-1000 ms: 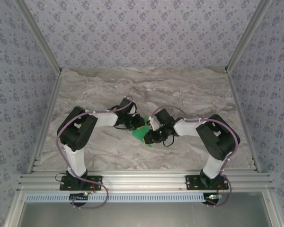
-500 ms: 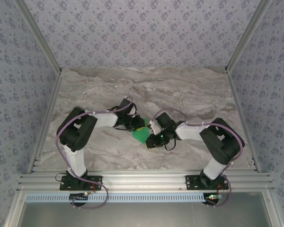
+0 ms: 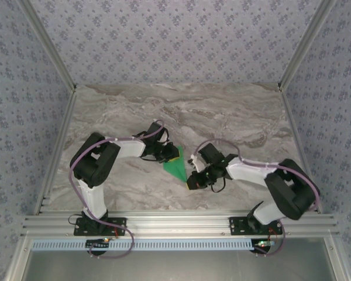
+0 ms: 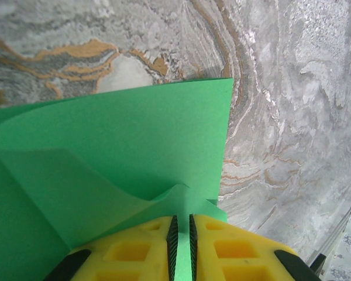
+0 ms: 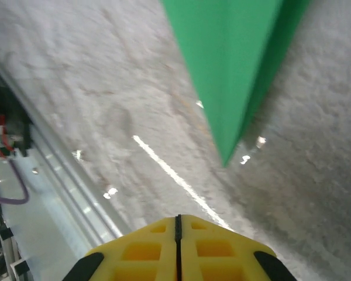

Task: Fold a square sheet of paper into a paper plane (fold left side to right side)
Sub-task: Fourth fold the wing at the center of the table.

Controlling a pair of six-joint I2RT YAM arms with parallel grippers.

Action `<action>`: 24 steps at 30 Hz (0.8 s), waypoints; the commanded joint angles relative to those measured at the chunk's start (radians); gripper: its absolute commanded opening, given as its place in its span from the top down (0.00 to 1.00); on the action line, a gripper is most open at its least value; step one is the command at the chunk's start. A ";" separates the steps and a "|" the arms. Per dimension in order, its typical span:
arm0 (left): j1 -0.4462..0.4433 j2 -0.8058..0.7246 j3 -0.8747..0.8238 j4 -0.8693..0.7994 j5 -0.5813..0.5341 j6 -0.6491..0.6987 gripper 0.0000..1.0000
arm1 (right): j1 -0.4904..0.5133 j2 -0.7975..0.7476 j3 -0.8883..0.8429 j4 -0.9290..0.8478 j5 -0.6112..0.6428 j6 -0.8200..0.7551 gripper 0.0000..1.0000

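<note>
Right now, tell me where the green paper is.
In the top view, the green paper sits midway on the table, pressed down by the left end effector, its tip beside the right end effector.

Even bright light, glare streaks on the motion-blurred right-wrist tabletop [image 5: 164,167]

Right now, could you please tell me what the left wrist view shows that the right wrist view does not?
Left wrist view: the left tool resting on the green paper, its fingers slightly apart, with a raised folded flap beside it. Right wrist view: the right tool shut on nothing, the paper's pointed tip ahead of it, the aluminium rail and a purple cable. Both: green paper lying on the marble table.
</note>
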State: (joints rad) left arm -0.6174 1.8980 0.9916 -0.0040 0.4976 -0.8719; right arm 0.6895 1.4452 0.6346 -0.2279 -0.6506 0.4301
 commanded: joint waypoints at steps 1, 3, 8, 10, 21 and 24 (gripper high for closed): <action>0.013 0.016 -0.044 -0.116 -0.090 0.022 0.83 | -0.038 -0.041 -0.004 0.086 -0.017 0.086 0.97; 0.012 0.016 -0.045 -0.114 -0.089 0.022 0.83 | -0.056 0.000 0.006 0.149 -0.025 0.119 0.98; 0.010 0.019 -0.041 -0.113 -0.087 0.021 0.83 | -0.056 0.144 0.086 0.193 0.006 0.133 0.98; 0.010 0.019 -0.040 -0.113 -0.085 0.022 0.83 | -0.057 0.195 0.104 0.208 0.016 0.138 0.98; 0.010 -0.027 -0.041 -0.052 -0.050 0.035 0.80 | -0.067 0.290 0.086 0.089 0.133 0.117 0.98; 0.010 -0.076 -0.038 -0.022 -0.044 0.049 0.78 | -0.064 0.314 0.084 0.021 0.175 0.091 0.98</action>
State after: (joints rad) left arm -0.6174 1.8721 0.9726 0.0063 0.4934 -0.8597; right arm 0.6304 1.7000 0.7399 -0.0628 -0.5938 0.5491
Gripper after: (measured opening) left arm 0.213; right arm 0.029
